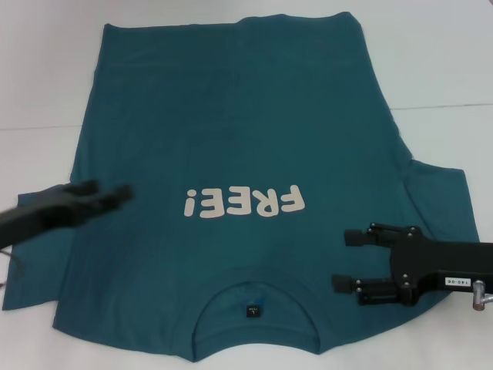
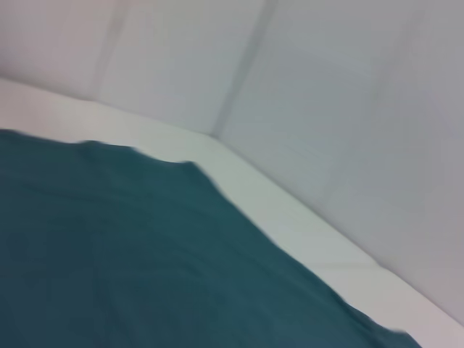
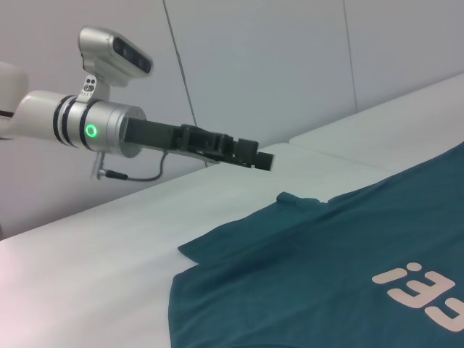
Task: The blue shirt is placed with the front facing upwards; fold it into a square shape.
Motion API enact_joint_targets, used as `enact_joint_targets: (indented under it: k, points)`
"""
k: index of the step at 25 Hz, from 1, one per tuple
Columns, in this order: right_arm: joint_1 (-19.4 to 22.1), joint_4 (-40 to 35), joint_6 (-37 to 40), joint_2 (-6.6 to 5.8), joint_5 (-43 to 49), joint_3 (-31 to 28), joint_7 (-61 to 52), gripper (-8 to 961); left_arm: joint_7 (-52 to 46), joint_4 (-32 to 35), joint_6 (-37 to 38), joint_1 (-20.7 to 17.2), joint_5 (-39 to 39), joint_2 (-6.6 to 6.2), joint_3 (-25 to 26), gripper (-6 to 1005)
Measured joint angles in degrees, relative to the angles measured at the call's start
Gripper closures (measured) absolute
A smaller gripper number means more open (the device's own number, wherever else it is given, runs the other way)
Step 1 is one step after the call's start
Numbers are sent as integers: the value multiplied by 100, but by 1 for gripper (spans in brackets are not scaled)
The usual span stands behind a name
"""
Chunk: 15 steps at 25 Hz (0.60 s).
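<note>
The blue shirt (image 1: 231, 131) lies spread flat on the white table, front up. Its off-white "FREE!" lettering (image 1: 243, 203) reads upside down to me and its round neckline (image 1: 254, 297) is at the near edge. My left gripper (image 1: 115, 194) is blurred over the shirt's left side near the sleeve; it also shows in the right wrist view (image 3: 261, 158), hovering above that sleeve. My right gripper (image 1: 347, 260) is open and empty, just above the shirt's right shoulder. The shirt also shows in the left wrist view (image 2: 109, 254) and the right wrist view (image 3: 348, 254).
The white table (image 1: 46, 69) extends past the shirt on the left, far side and right, with a seam line (image 1: 447, 105) across it. A pale wall (image 2: 326, 87) stands behind the table.
</note>
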State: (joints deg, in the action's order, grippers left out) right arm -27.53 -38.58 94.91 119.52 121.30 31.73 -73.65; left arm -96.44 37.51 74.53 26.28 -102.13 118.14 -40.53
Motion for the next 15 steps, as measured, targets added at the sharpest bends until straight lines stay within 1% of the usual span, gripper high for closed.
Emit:
enact_joint_targets:
  k: [3,6,7,11,15]
  points:
    - [-4,-1,1,0,-5,-1,-1,29,-971,185,-240,-66,-351,-149,304,65]
    - [-29,-1,-1,0,8,0,-11,29,-2086,262,-545,-73,-911,-303,474,64]
    - [-33,-4,-2,0,9,0,-10,29,-2314,276,-600,-88,-1058,-344,506,64]
    - [-49,-18,-5,-2,13,0,-2,29,-2696,363,-612,-140,-1421,-407,582,64]
    - [-52,-45,-11,-9,16,-1,0,29,-3125,556,-570,-152,-2024,-435,583,64]
